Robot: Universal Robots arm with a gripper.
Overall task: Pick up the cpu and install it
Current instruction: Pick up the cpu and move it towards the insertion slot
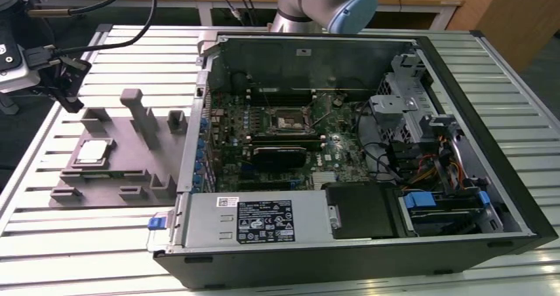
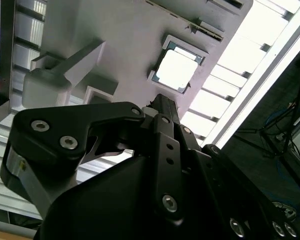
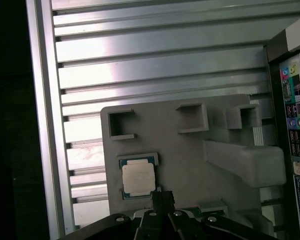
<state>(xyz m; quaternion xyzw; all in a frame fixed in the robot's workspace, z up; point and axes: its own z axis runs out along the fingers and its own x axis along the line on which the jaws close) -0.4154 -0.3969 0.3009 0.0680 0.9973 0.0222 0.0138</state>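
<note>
Gripper [image 3: 161,195] aimed down at grey fixture [image 3: 190,160], jaws pinched together, empty, cpu [image 3: 138,179] seated in its recess

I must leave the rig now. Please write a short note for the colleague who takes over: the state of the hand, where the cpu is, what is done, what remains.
Hand: shut, holding nothing, above the grey fixture, near the cpu but apart from it.
Cpu: lies flat in its pocket on the fixture, at the exterior view's left of the open computer case.
Socket on the motherboard: appears empty.
Done: nothing yet.
Left: the pick-up and the install.
</note>
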